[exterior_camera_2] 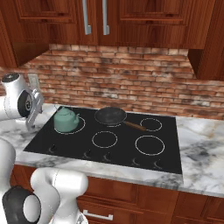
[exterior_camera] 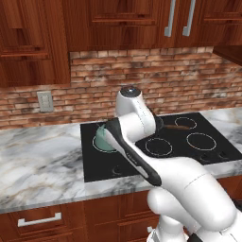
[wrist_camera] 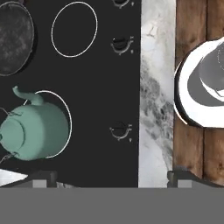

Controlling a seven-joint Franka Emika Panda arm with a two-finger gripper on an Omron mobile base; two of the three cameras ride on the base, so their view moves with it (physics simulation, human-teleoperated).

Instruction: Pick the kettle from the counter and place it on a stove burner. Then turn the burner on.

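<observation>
Hanging above the front left part of the black cooktop (exterior_camera_2: 65, 140), the gripper (wrist_camera: 109, 177) looks straight down, its fingers (wrist_camera: 41, 177) spread wide with nothing between them. In the hand view the kettle (wrist_camera: 33, 129) lies just ahead of the left fingertip and well below it, apart from both tips. It sits upright on the stove burner (wrist_camera: 65, 118), whose white ring shows along one side of its teal body, spout pointing toward the dark frying pan (wrist_camera: 15, 37). In the right base view the kettle (exterior_camera_2: 65, 119) stands on the rear left ring, the frying pan (exterior_camera_2: 110, 116) just beside it on the next ring back, brown handle reaching toward the far right rings. Between the spread fingertips, below, runs bare black glass with a small control knob (wrist_camera: 119, 130); a second knob (wrist_camera: 120, 43) lies farther along the same front row. Short of the right fingertip the cooktop ends at a straight edge against the counter (wrist_camera: 153, 109), a narrow marble strip, then the wooden cabinet fronts (wrist_camera: 192, 35) drop away. A wide stretch of marble (exterior_camera: 38, 160) lies open to the left of the cooktop. The brick wall (exterior_camera_2: 131, 83) closes off the back, upper cabinets (exterior_camera_2: 131, 17) overhang it.
</observation>
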